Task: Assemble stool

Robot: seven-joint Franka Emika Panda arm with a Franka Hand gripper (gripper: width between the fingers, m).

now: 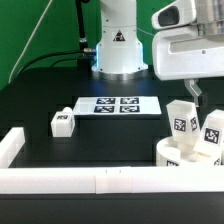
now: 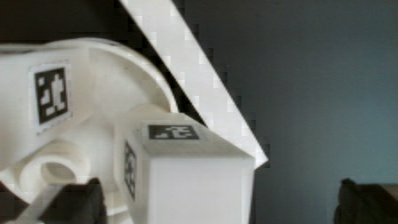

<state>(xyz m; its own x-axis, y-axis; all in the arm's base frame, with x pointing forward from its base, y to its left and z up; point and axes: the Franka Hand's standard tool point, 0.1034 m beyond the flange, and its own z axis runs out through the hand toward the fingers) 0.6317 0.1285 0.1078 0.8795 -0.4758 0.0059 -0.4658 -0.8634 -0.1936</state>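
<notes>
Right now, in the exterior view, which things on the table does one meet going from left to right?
loose leg → marker board → seat disc, carrying first upright leg → second upright leg

Tagged leg [image 2: 189, 182] in front of seat disc [image 2: 93, 72], white rail [image 2: 183, 60] alongside.

No readable words; coded square tags [image 1: 181, 125] on legs [image 1: 180, 107], triangle sign [image 1: 118, 38] on arm base [image 1: 118, 60].
</notes>
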